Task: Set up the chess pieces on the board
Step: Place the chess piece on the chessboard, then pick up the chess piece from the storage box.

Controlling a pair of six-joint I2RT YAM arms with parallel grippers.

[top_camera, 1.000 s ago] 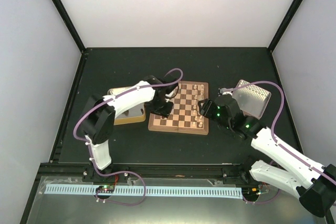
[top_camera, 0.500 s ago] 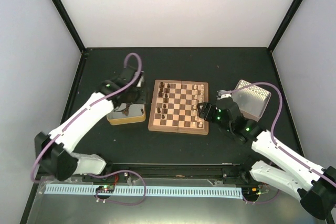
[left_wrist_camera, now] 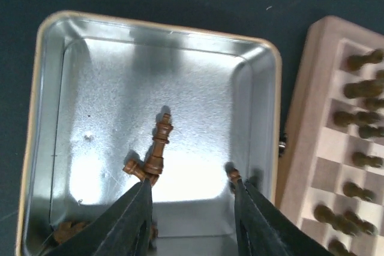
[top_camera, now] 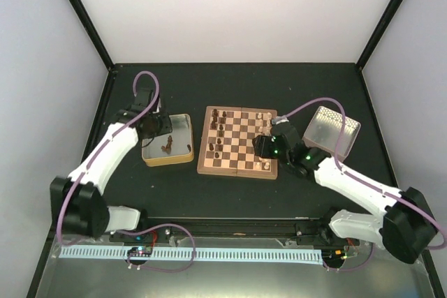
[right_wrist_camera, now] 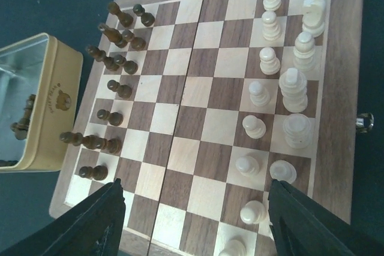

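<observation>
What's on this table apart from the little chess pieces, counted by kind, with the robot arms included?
Chessboard: 1
Yellow tin: 1
Perforated silver tray: 1
Robot arms: 2, the left arm and the right arm
Total: 5
</observation>
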